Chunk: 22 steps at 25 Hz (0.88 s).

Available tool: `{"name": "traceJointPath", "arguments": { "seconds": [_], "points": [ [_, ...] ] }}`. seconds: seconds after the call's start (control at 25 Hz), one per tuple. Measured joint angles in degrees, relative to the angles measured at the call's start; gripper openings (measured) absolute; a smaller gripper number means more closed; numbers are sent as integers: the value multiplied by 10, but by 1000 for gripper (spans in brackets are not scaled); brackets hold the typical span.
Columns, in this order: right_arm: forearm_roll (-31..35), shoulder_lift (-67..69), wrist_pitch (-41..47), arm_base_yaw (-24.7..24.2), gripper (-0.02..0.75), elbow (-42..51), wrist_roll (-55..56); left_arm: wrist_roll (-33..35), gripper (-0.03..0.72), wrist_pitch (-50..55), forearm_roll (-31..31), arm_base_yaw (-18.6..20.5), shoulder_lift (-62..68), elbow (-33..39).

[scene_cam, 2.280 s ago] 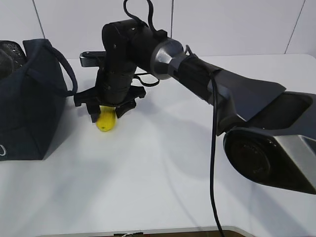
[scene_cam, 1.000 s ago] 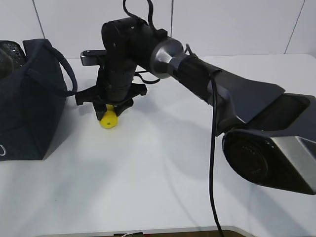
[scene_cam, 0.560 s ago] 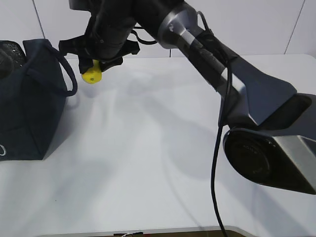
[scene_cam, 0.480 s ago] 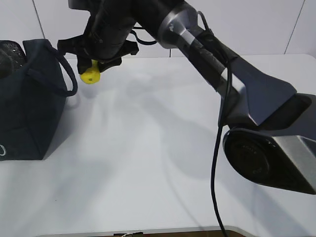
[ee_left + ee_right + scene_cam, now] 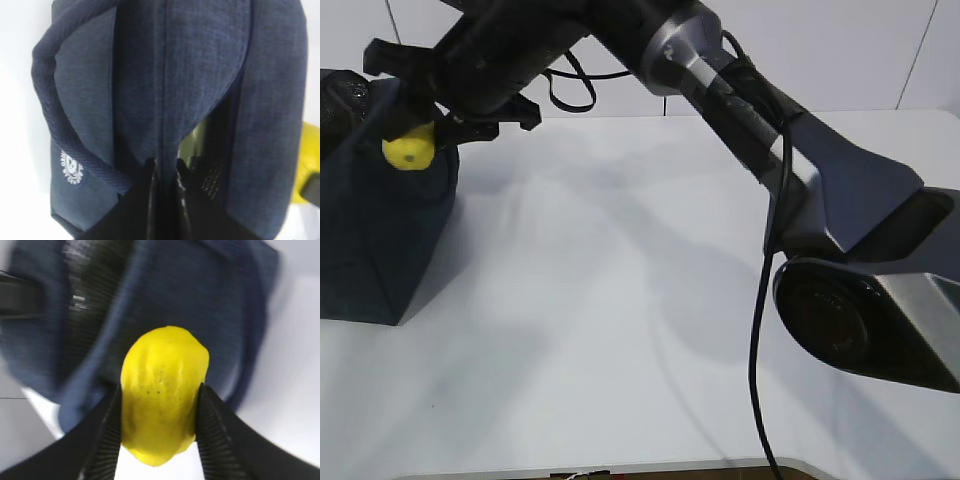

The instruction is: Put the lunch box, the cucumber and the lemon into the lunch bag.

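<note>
The right pincer (image 5: 415, 135), clamped on the lemon (image 5: 408, 150), had carried it up off the worktop (image 5: 620, 280) to the lunch bag (image 5: 370, 230) at the left edge; release seemed next. Its long axis ran along the fingers. The left pincer (image 5: 167, 172) apparently pinched the bag's fabric

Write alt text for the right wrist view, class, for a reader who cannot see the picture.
A bright yellow lemon fills the middle of the frame, gripped on both sides by the ridged black fingers of the right tool. Behind it, blurred, is the dark navy lunch bag, with white table at the right.
</note>
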Motion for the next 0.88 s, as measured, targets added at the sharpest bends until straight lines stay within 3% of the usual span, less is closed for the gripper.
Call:
{"name": "traceJointPath", "arguments": {
  "seconds": [0.52,0.88],
  "points": [
    [165,-2,-112,0,335,0,-63,2,-1,0,-5,0,0,0],
    [165,10,-165,0,335,0,-86,7,-1,0,-66,-18,0,0]
  ]
}}
